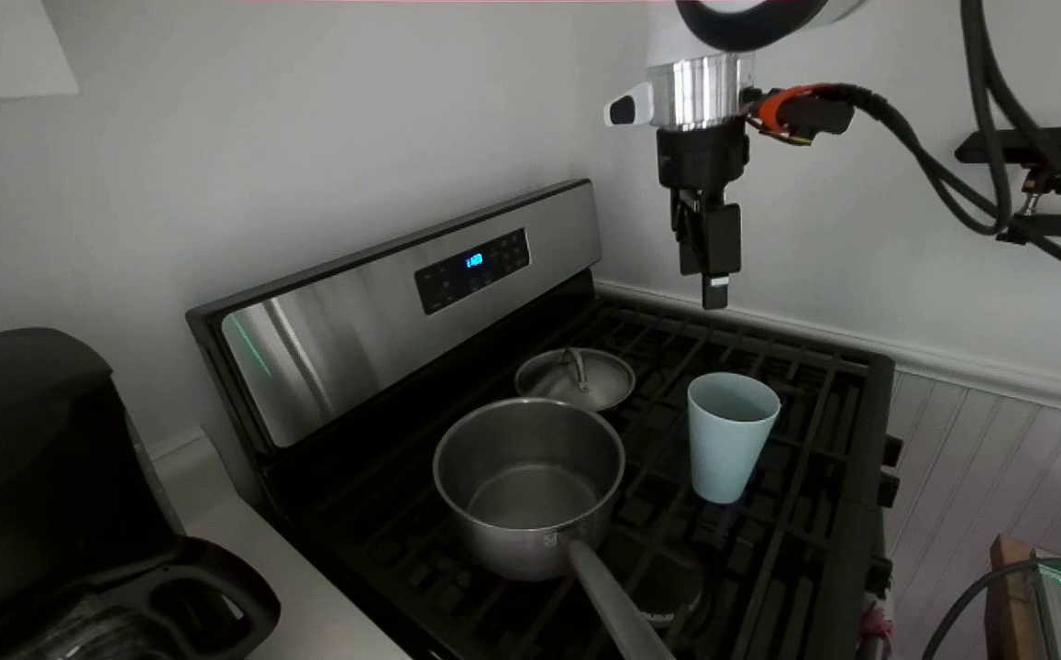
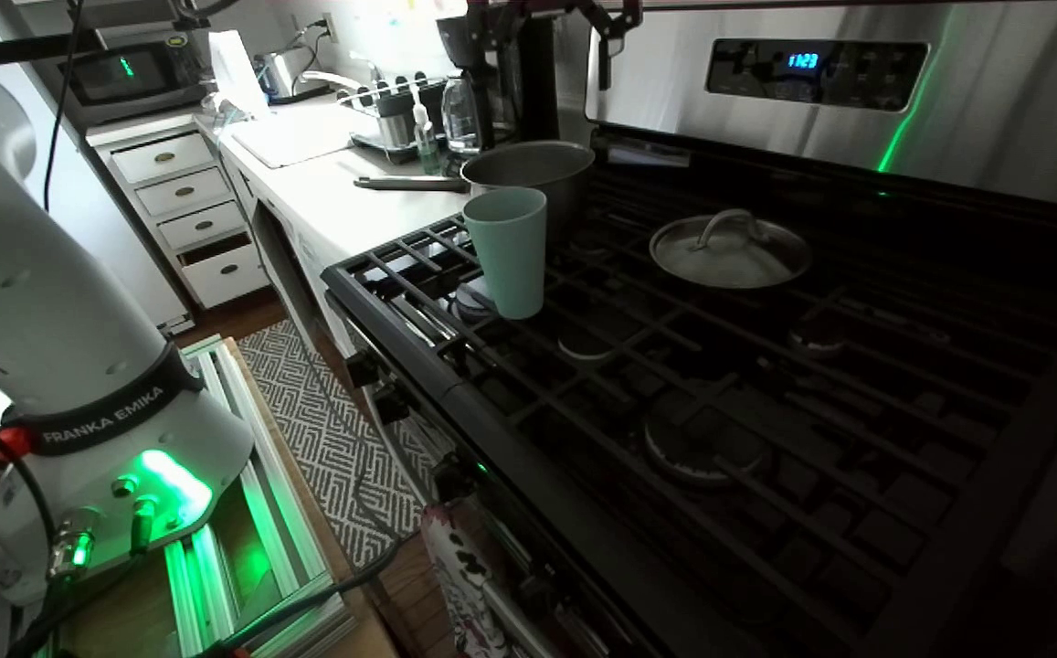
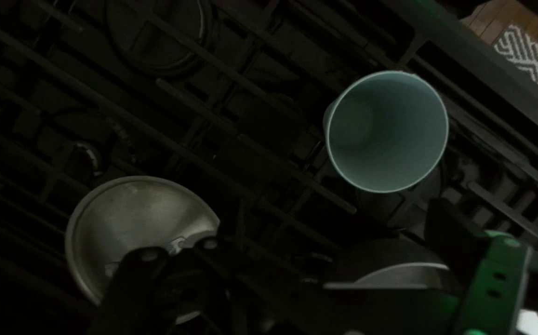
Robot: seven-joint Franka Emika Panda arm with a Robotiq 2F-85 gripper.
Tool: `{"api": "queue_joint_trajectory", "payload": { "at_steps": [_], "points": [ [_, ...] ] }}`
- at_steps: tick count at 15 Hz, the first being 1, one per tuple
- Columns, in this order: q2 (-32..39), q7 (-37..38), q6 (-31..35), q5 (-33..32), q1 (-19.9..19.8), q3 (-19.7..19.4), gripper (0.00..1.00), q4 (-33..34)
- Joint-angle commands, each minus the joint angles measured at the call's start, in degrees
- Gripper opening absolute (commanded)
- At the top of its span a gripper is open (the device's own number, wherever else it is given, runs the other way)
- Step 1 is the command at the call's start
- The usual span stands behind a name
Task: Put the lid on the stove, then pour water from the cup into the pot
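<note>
Wrist view: you are looking down past your pincer (image 1: 707, 282), whose dark sides are filling the lower edge and covering parts of what is lying beneath.
Pincer: you are pointing it downward above the stove (image 1: 356, 357), its two fingers (image 1: 723, 240) standing apart with a gap showing between them.
Cup (image 3: 387, 132): it is standing upright on the stove below the pincer, toward the front edge, mouth facing up; you are seeing into it, but its dim inside is leaving any water impossible to tell.
Lid (image 2: 720, 265): it is lying on the stove below the pincer, toward the raised back, loop handle uppermost; it is sitting near the pot (image 1: 516, 545), apart from it.
Pot: it is resting on the stove below the pincer, closer to the black coffee machine (image 1: 35, 477) than cup or lid, its long handle stretching toward the front; your pincer is hiding much of it in the wrist view.
Stove: it is spreading under the pincer, a blue display (image 1: 474, 261) glowing on its back.
Coffee machine: it is standing on the counter (image 1: 324, 619) beside the stove, well apart from the pincer.
Microwave (image 2: 131, 78): in an exterior view it is sitting in the background, farthest of these from the pincer.
</note>
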Motion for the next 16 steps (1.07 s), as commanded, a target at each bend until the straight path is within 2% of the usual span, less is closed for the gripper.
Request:
{"api": "queue_joint_trajectory", "payload": {
  "at_steps": [1, 6, 10, 11, 12, 16],
  "points": [
    [-4.14, 8.49, -6.19, 0.84, 0.58, 0.39, 1.00, 1.99],
    [-6.46, 20.59, -14.32, 1.53, 1.36, 1.11, 1.00, 5.26],
    [-7.97, 27.77, -15.22, 1.85, 1.84, 1.73, 1.00, 6.06],
    [-8.42, 28.86, -14.50, 1.60, 1.97, 1.96, 1.00, 5.90],
    [-6.94, 26.03, -13.91, 0.24, 2.00, 1.26, 1.00, 5.76],
    [-7.63, 27.95, -13.91, 0.28, 2.19, 1.61, 1.00, 5.87]
  ]
}}
